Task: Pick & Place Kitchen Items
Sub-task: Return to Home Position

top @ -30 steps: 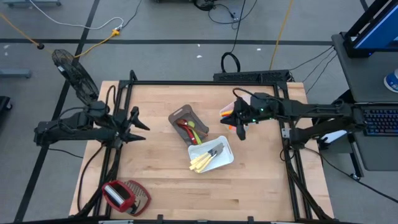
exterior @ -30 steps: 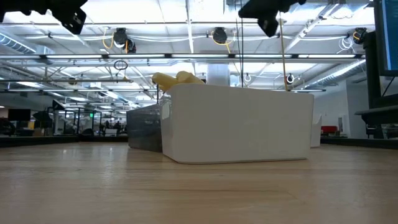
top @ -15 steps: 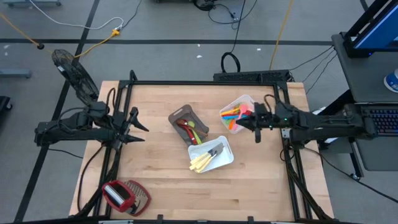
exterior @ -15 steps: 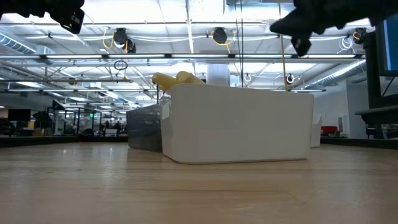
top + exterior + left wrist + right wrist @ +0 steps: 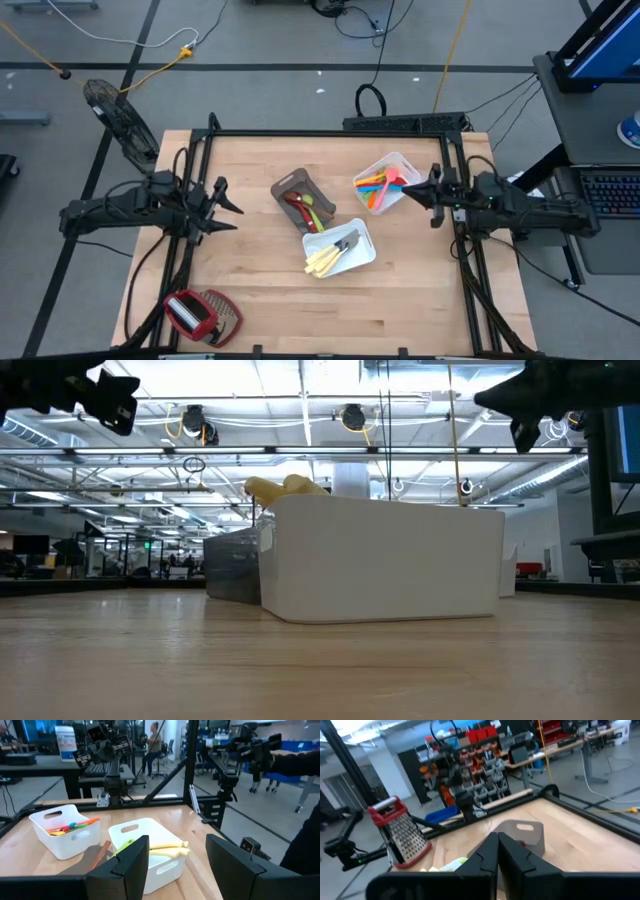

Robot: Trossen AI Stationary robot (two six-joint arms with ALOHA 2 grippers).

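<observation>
Colourful plastic utensils [image 5: 378, 184] lie in a white tray [image 5: 400, 163] at the far right. Pale-handled knives [image 5: 325, 260] lie in a second white tray [image 5: 360, 258] near the table's middle, their handles over its rim. Red and green utensils [image 5: 303, 206] lie in a grey bin [image 5: 290, 184]. My right gripper [image 5: 415, 196] is shut and level, just right of the colourful tray, holding nothing. My left gripper [image 5: 228, 207] stands open at the table's left side, above the wood, pointing level toward the trays [image 5: 150, 847].
A red-and-mesh grater [image 5: 200, 315] lies at the near left corner. The black frame rails [image 5: 330, 132] run along the table's edges. Bare wood [image 5: 400, 310] lies along the near side and between my left gripper and the bin.
My right gripper has drawn back from above the colourful tray toward the table's right edge, tipping from a slant to level; it has stayed shut. My left gripper has sunk a little and stayed open. No utensil has moved.
</observation>
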